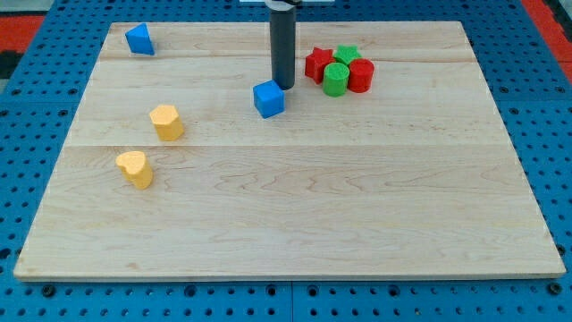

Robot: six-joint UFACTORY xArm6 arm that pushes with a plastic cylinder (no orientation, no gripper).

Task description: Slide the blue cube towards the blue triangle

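Note:
The blue cube (268,98) sits on the wooden board a little above the middle. My tip (283,86) is just to the cube's upper right, touching or nearly touching its top right corner. The dark rod rises straight up from there to the view's top. The blue triangle (139,39) lies near the board's top left corner, far to the left of the cube and above it.
A tight cluster of a red star-like block (317,64), a green block (346,55), a green cylinder (336,79) and a red cylinder (360,75) lies right of the rod. Two yellow blocks (166,122) (134,168) sit at the left. The board (295,224) lies on a blue pegboard.

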